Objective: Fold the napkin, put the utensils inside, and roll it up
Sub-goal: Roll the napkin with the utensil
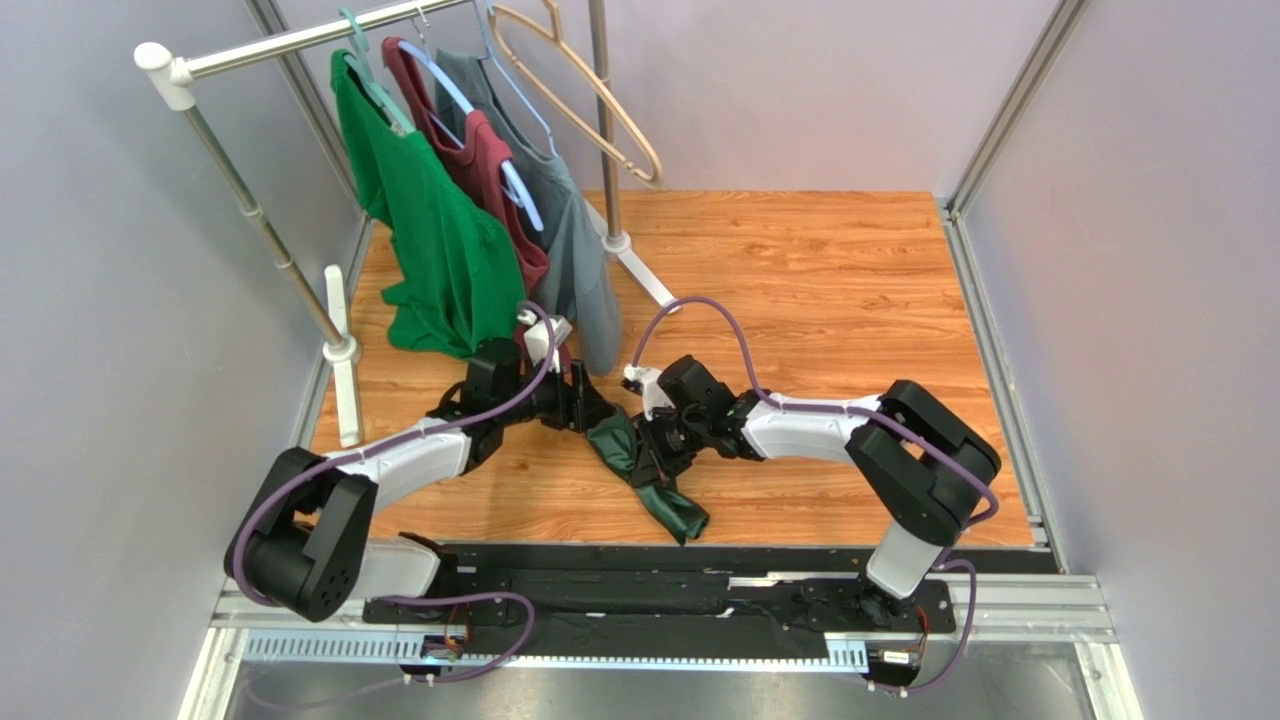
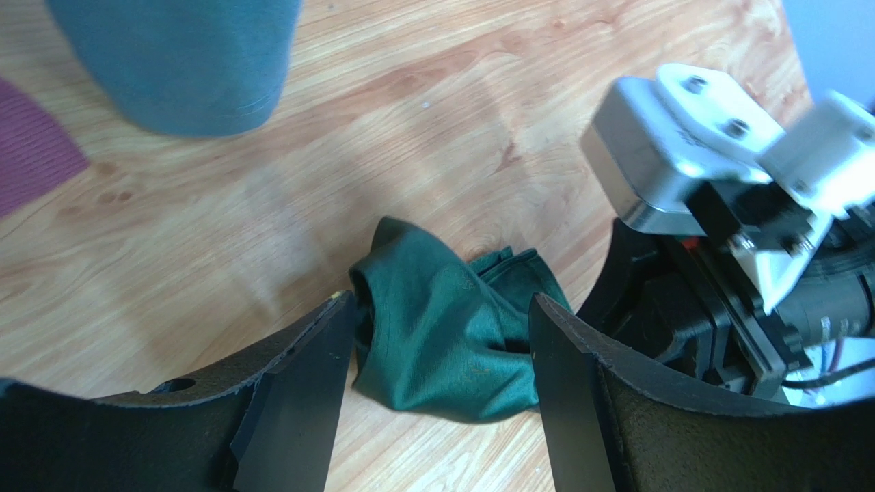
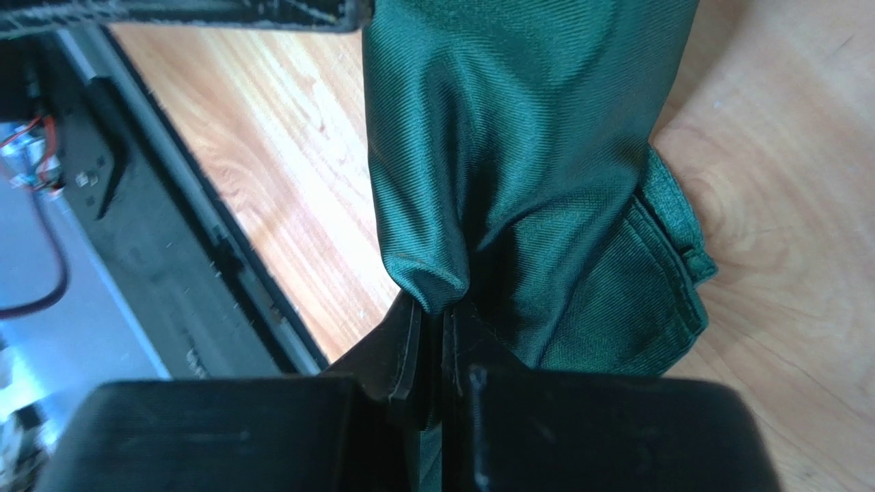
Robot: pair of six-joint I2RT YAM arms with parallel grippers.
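the right gripper [image 3: 431,308] has its jaws pressed together on a pinched fold of the dark green napkin [image 3: 514,154]. the left gripper [image 2: 442,313] stands with jaws wide apart, one finger on either side of the crumpled cloth, clamping nothing. the napkin lies bunched at the front middle of the wooden table [image 1: 842,285], a tail trailing toward 5 o'clock, with hung shirts [image 1: 451,225] at 11 o'clock.
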